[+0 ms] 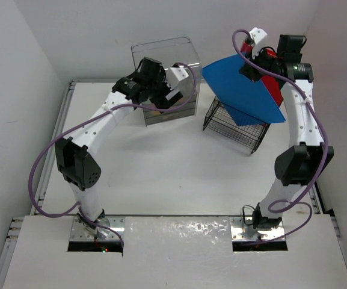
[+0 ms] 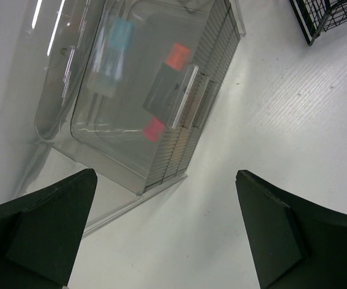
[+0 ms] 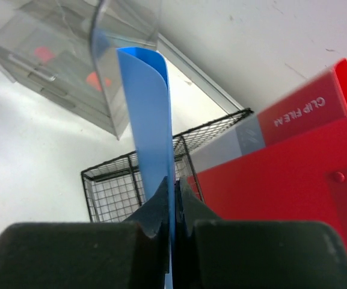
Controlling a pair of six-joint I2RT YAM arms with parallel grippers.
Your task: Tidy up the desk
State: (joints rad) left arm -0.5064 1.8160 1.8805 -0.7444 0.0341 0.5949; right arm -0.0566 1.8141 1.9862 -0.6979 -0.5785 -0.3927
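Note:
The desk (image 1: 161, 174) is a white tabletop with metal edge rails. My right gripper (image 1: 251, 67) is shut on the edge of a blue folder (image 1: 240, 90) and holds it tilted above a black wire basket (image 1: 236, 127). In the right wrist view the jaws (image 3: 174, 186) pinch the blue folder (image 3: 149, 114), with a red clip file (image 3: 287, 168) standing beside it in the basket (image 3: 113, 192). My left gripper (image 1: 172, 91) is open and empty at the front of a clear plastic drawer box (image 1: 164, 57). It hangs above bare desk (image 2: 166, 180) near the box's corner (image 2: 179, 150).
The clear drawer box (image 2: 131, 78) holds a blue-capped item (image 2: 110, 57) and a black marker with red ends (image 2: 164, 90). A corner of the wire basket (image 2: 317, 18) shows at the top right. White wall panels (image 1: 17, 90) enclose the desk on three sides.

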